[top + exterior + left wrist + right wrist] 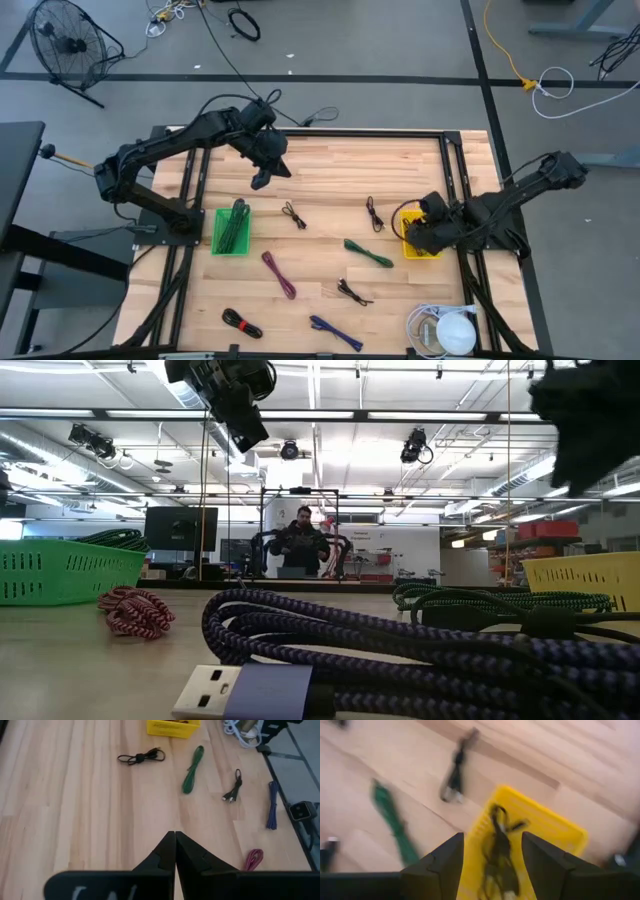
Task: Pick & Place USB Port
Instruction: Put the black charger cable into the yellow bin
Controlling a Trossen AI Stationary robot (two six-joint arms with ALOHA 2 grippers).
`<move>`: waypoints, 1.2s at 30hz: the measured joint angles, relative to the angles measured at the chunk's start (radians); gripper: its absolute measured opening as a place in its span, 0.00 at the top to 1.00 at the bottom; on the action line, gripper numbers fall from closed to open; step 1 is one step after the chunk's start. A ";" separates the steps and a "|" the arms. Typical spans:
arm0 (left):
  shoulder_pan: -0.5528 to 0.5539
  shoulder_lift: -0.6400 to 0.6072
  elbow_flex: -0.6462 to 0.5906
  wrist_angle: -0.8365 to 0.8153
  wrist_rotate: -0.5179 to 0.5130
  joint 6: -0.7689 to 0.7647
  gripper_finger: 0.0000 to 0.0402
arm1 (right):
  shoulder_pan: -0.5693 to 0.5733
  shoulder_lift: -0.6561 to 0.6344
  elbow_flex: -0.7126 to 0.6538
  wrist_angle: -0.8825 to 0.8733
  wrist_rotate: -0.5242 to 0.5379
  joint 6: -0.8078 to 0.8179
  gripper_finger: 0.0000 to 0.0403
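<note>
The right pincer (492, 865), fingers spread and empty, hung directly above the yellow bin (555, 827) (a black cable (499, 845) lying inside); the left pincer (175, 865) was closed, empty.

The high view looks straight down on the whole counter (320, 170) and both arms. The low view sits at counter height, close behind a purple cable (400, 650), facing the room. Each wrist view looks past its own fingers onto the wood; both share the yellow basket (172, 727) and green cable (192, 762).
</note>
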State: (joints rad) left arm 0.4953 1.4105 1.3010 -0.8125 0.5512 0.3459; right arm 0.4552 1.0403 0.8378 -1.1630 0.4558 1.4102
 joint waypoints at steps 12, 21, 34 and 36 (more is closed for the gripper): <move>-0.075 0.000 0.000 0.047 -0.060 -0.003 0.97 | -0.309 0.109 0.014 0.282 -0.122 -0.477 0.50; -0.077 0.000 0.000 0.046 -0.066 -0.021 0.97 | -0.429 0.330 0.014 0.462 -0.226 -0.666 0.50; -0.079 0.000 0.000 0.045 -0.080 -0.013 0.97 | -0.444 0.532 0.014 0.535 -0.242 -0.669 0.50; -0.079 0.000 0.000 0.044 -0.080 -0.011 0.97 | -0.444 0.544 0.014 0.557 -0.239 -0.670 0.50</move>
State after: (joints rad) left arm 0.4164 1.4105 1.3010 -0.7681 0.4709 0.3351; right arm 0.0115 1.5841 0.8516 -0.6059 0.2167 0.7399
